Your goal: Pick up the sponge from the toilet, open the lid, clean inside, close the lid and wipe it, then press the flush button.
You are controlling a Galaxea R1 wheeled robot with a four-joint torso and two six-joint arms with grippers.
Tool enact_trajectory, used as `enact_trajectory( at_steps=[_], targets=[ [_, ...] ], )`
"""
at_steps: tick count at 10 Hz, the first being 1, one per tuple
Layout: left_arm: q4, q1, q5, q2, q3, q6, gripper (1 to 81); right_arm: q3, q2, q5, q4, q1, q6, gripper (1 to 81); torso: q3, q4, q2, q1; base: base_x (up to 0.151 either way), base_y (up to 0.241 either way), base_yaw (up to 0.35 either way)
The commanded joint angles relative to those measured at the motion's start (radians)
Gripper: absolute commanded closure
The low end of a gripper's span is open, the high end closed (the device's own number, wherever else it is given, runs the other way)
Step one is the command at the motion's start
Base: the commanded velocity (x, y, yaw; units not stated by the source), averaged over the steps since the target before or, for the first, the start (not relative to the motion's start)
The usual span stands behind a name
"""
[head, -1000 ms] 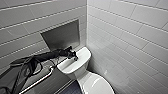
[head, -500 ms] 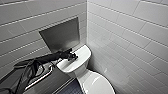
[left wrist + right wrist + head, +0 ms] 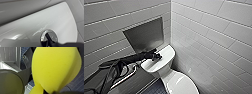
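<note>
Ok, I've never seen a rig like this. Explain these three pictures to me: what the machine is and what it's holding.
It is a wheeled robot with two arms. The wide picture comes from a camera on its head, looking down at a toilet. Its left arm reaches in, with the left gripper at the tank top. That arm's wrist camera shows it on the flush button. The right wrist camera shows a yellow sponge, held above the floor.
</note>
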Motion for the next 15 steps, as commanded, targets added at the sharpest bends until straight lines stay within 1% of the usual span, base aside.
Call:
enact_trajectory(
  at_steps=[1,4,5,6,7,9,10,12,13,15],
  targets=[
    [0.006,-0.126,0.066,0.006,0.008,0.008,81.1,0.021,-0.021,-0.083,0.005,-0.003,-0.002,81.1,0.0,0.0,0.0,0.0,0.0,0.0,0.0],
    [-0.002,-0.14,0.066,-0.007,0.016,0.009,81.1,0.019,-0.017,-0.083,0.005,-0.008,-0.003,81.1,0.0,0.0,0.0,0.0,0.0,0.0,0.0],
    [-0.013,-0.164,0.069,-0.024,0.028,0.008,81.1,0.018,-0.017,-0.083,0.005,-0.008,-0.002,81.1,0.0,0.0,0.0,0.0,0.0,0.0,0.0],
    [-0.017,-0.19,0.086,-0.068,0.08,0.005,81.1,0.018,-0.017,-0.083,0.004,-0.008,-0.002,81.1,0.0,0.0,0.0,0.0,0.0,0.0,0.0],
    [-0.046,-0.212,0.087,-0.128,0.164,0.002,81.1,0.015,-0.014,-0.083,0.003,-0.005,-0.002,81.1,0.0,0.0,0.0,0.0,0.0,0.0,0.0],
    [-0.053,-0.249,0.087,-0.218,0.315,0.002,81.1,0.001,-0.001,-0.084,0.003,0.0,-0.003,81.1,0.0,0.0,0.0,0.0,0.0,0.0,0.0],
    [-0.054,-0.255,0.087,-0.266,0.387,-0.007,81.1,-0.007,0.004,-0.084,0.003,0.0,-0.003,81.1,0.0,0.0,0.0,0.0,0.0,0.0,0.0],
    [-0.053,-0.246,0.089,-0.39,0.58,-0.024,81.1,-0.038,0.016,-0.084,0.005,-0.002,-0.003,81.1,0.0,0.0,0.0,0.0,0.0,0.0,0.0],
    [-0.053,-0.221,0.092,-0.474,0.707,-0.023,81.1,-0.05,0.024,-0.084,0.005,-0.003,-0.003,81.1,0.0,0.0,0.0,0.0,0.0,0.0,0.0],
    [-0.039,-0.093,0.09,-0.634,0.923,-0.018,81.1,-0.054,0.024,-0.083,0.007,-0.006,-0.002,81.1,0.0,0.0,0.0,0.0,0.0,0.0,0.0]
  ],
)
